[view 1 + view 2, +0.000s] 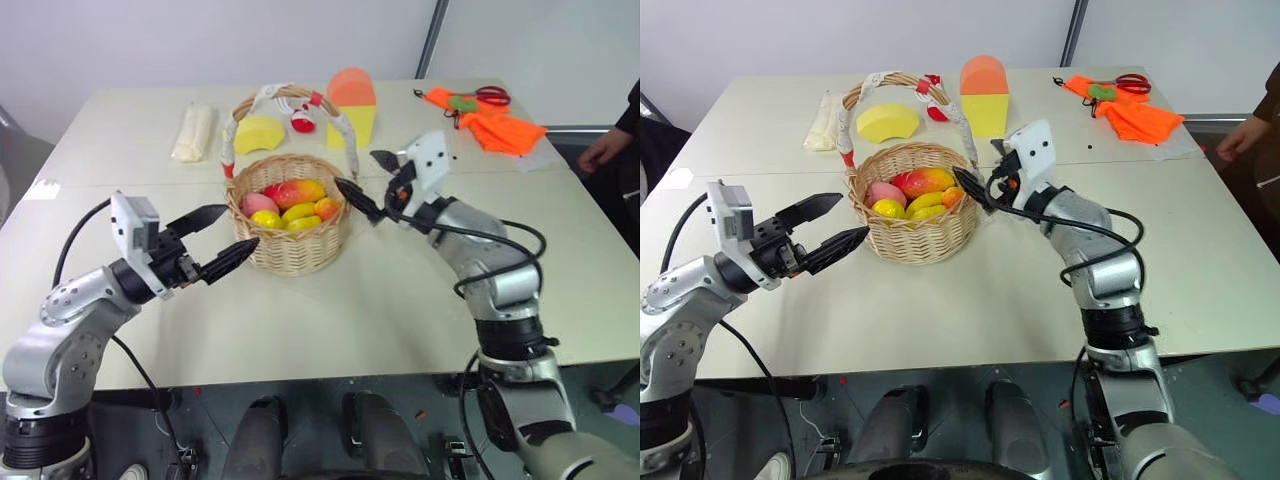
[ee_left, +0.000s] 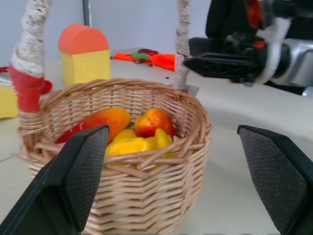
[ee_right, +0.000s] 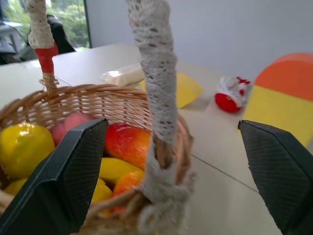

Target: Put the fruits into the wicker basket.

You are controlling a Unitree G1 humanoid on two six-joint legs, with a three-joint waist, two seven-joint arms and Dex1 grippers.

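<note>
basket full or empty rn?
Holding fruit: the wicker basket has several fruits piled inside, below the rim.

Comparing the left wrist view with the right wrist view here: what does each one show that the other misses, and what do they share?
Left wrist view alone: the right gripper beside the basket's far rim, and the orange cloth behind it.

Right wrist view alone: the pale roll.

Both: the wicker basket holding fruits, its wrapped handle, the orange-topped yellow block, the flat yellow wedge, the small red-and-white toy, and that arm's own open fingers.
</note>
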